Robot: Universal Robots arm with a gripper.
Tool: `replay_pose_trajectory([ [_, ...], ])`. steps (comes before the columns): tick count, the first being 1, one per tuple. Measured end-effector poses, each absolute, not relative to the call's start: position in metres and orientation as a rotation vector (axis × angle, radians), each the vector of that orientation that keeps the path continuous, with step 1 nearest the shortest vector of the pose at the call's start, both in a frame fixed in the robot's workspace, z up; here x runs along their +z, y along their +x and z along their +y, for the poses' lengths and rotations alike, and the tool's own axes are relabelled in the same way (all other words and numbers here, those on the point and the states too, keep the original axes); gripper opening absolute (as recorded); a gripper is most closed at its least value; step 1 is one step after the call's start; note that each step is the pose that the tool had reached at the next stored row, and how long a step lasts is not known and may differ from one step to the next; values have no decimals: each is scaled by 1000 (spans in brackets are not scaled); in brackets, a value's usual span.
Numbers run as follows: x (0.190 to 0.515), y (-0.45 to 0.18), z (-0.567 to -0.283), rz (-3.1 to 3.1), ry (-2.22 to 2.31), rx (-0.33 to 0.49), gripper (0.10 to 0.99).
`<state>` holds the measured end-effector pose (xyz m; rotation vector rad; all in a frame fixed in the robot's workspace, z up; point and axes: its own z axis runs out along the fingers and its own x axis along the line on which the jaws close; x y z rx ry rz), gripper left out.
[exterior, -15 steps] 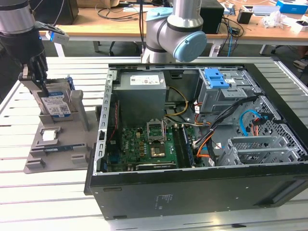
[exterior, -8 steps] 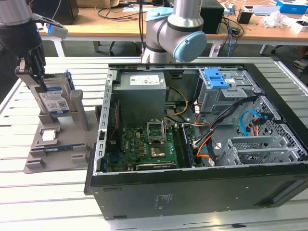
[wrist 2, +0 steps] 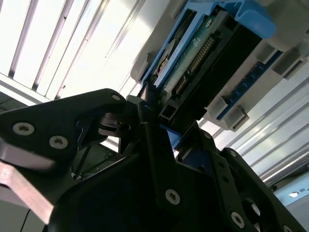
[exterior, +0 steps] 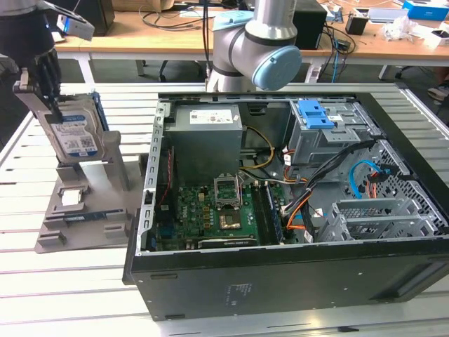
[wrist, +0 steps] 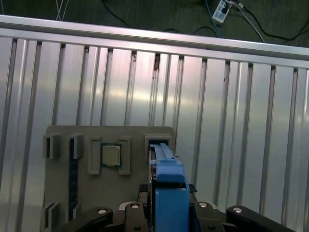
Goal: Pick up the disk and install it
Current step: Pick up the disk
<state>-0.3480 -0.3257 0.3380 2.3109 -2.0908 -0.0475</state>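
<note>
Closest, the gripper (wrist 2: 149,105) has its fingers (wrist 2: 155,145) clamped on an edge of the disk (wrist 2: 203,53), standing upright on the grey stand (exterior: 91,200) at the exterior view's left, where so narrow a grip could let it tilt and snag the stand.

Robotics lab: slatted aluminium bench (exterior: 84,281), opened computer case (exterior: 295,210), cable-strewn desks (exterior: 175,31).

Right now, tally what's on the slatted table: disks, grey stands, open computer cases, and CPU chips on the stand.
disk: 1
grey stand: 1
open computer case: 1
CPU chip: 1
Total: 4
</note>
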Motion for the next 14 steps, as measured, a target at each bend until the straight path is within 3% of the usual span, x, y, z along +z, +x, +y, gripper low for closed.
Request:
replay_pose_trajectory([
  [14,389,-348,-325,-2091,2311,-47,369],
])
